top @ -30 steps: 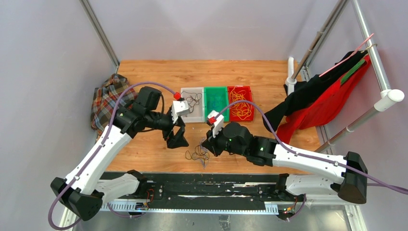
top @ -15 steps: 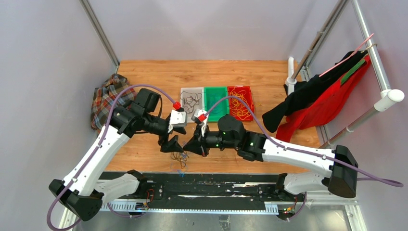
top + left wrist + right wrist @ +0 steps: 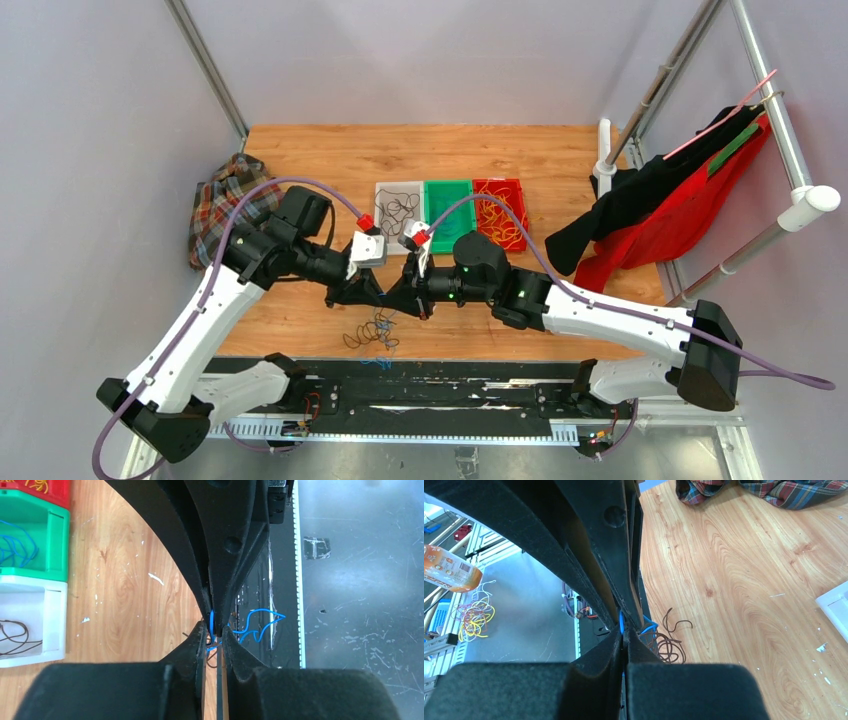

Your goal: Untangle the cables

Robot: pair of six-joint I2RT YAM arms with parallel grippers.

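Observation:
A tangle of blue and dark cables [image 3: 370,337] hangs over the table's near edge, below where the two grippers meet tip to tip. My right gripper [image 3: 401,297] is shut on a blue strand [image 3: 622,620] of it. Facing it, my left gripper [image 3: 374,294] has closed to a narrow gap on the same bundle [image 3: 214,625], its tips [image 3: 200,632] straddling the right fingertips. More blue loops [image 3: 260,622] trail toward the black rail. Dark coils [image 3: 670,646] lie just under the right gripper [image 3: 624,632].
Three bins stand mid-table: white [image 3: 382,190] with dark cables, green [image 3: 448,185] with blue ones, red [image 3: 500,184] with yellow ones. A plaid cloth [image 3: 222,205] lies at the left. Black and red clothes [image 3: 670,205] hang on a rack at the right.
The right gripper carried the tangle leftward and upward. The left gripper came in to meet it and closed from wide open onto the bundle.

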